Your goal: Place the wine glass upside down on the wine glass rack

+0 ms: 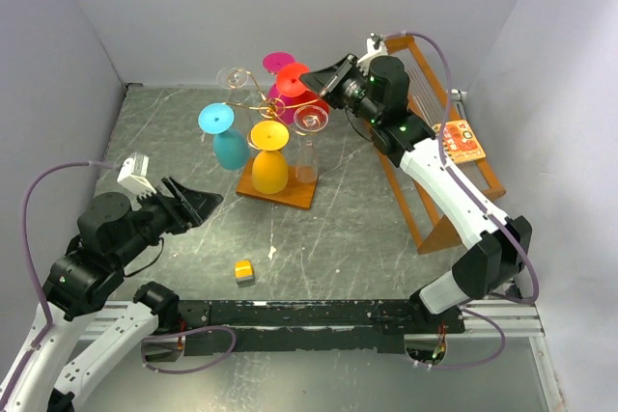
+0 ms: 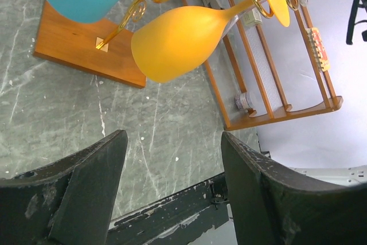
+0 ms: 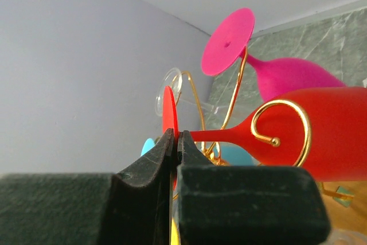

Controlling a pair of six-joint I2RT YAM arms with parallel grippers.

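Two arms share a grey marbled surface [image 1: 338, 238], and only the right one is working. The wine glass rack [image 1: 294, 195] stands at upper centre of the top view, its gold wire arms already carrying yellow, blue, magenta and clear glasses. The red wine glass [image 1: 292, 76] hangs among them at the top of that cluster. In the right wrist view, the red wine glass [image 3: 332, 130] is behind a gold scroll [image 3: 299, 124], its stem not yet in it. The right claw [image 3: 175, 136] is clenched thinly on the rim of the glass's foot disc. The left claw [image 1: 198, 202] sits released and idle at lower left, jaws spread over bare stone. The glass's long axis, foot to mouth, runs roughly upright. The foot points up toward the overhead camera and the mouth points down at the rack's wooden base. In the wrist picture this same axis lies left to right, with the foot at left and the bowl at right. A stretch of stem shows between the foot and the scroll, so the foot probably does not rest on the wire yet. The step looks like seating the glass. It would go best by first moving the stem sideways into the curl, then lowering straight along the stem until the foot catches on the curl, keeping the stem centred in the loop. Only then should the pinch be loosened and drawn back sideways, so the disc is not dragged or the neighbouring magenta glass knocked.
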